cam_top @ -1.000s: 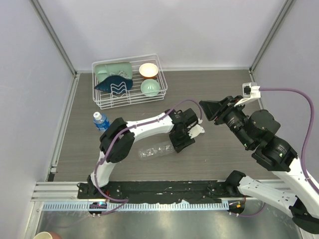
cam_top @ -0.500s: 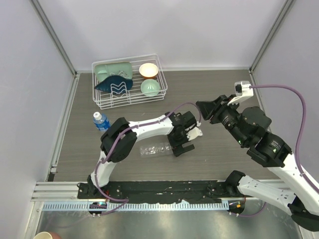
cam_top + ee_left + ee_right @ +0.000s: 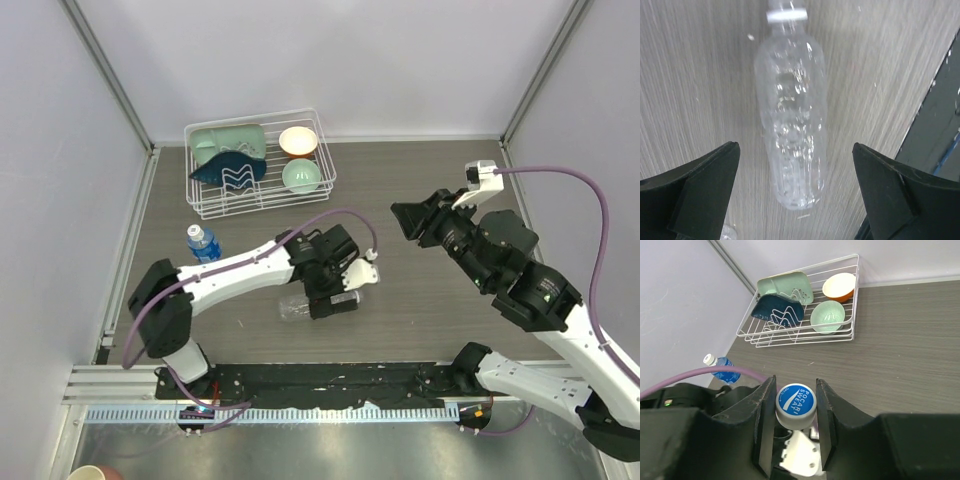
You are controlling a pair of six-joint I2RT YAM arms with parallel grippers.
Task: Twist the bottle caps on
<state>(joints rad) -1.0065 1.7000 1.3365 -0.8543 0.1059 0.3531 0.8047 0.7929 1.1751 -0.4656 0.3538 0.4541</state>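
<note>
Grey wood-grain table (image 3: 430, 180) is carrying a clear bottle (image 3: 792, 130) lying on its side, between the wide-open left claw (image 3: 795, 150) fingers. Raised at right, the right claw (image 3: 794, 390) is gripping a blue-topped cap (image 3: 795, 401). A labelled bottle (image 3: 203, 243) is standing at left.

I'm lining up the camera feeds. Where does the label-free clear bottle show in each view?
Top camera: clear bottle lies at table centre, beneath the left pincer.
Left wrist: centre, neck toward the top edge.
Right wrist: not in it.
Shared landmark: the grey wood-grain table.
</note>
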